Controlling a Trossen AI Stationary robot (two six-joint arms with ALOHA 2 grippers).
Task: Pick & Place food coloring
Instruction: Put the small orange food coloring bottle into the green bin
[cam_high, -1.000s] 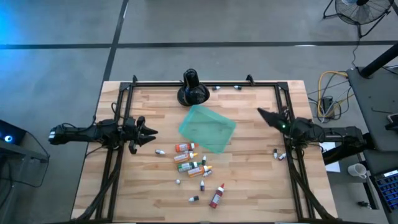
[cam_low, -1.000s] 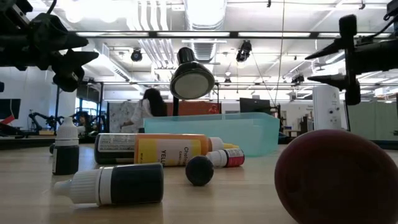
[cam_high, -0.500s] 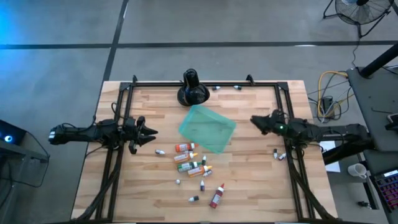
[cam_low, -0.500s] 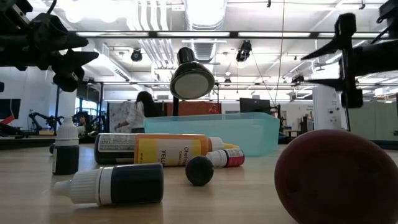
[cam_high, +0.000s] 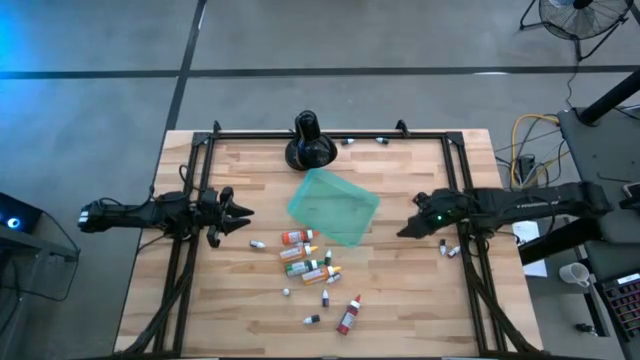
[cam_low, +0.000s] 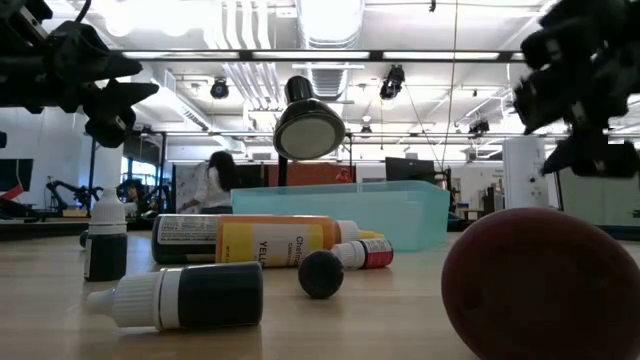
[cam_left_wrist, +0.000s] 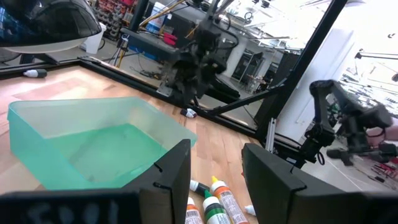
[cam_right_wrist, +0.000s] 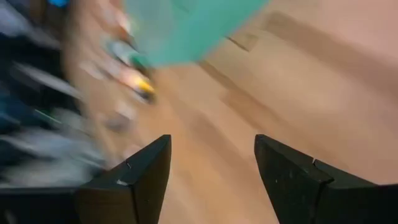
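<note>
Table: lying as pale wood planks (cam_high: 400, 290) inside a black rail frame, under both arms.
Room: showing grey floor around the table from above; stretching beyond the far edge at table height into a bright hall with ceiling lights, a person (cam_low: 213, 185) standing far off.
Left gripper: hovering (cam_high: 243, 212) over the table's left side, fingers (cam_left_wrist: 177, 171) standing apart with nothing between them.
Right gripper: hanging (cam_high: 408, 230) over the right side, fingers (cam_right_wrist: 140, 171) spread wide and empty.
Food coloring: lying scattered as small bottles (cam_high: 310, 265) between the two grippers, starting just beyond the left gripper's tips and well apart from the right gripper; most lying flat, one dark bottle standing upright (cam_low: 105, 240).
Tray: sitting as a translucent teal tray (cam_high: 335, 205) between the grippers, just past the bottles toward the far edge, closer to the right gripper.
Stand: resting as a black round-based stand (cam_high: 308, 145) beyond the tray at the far rail.
Stray pieces: lying as two tiny items (cam_high: 448, 248) on the wood just beside the right gripper, too small to identify.
Hard to make out: smearing badly in the right wrist view, bottles there only colour streaks; filling the low view's corner, a dark red rounded shape (cam_low: 545, 285) cut off by the edge, nature unclear.
</note>
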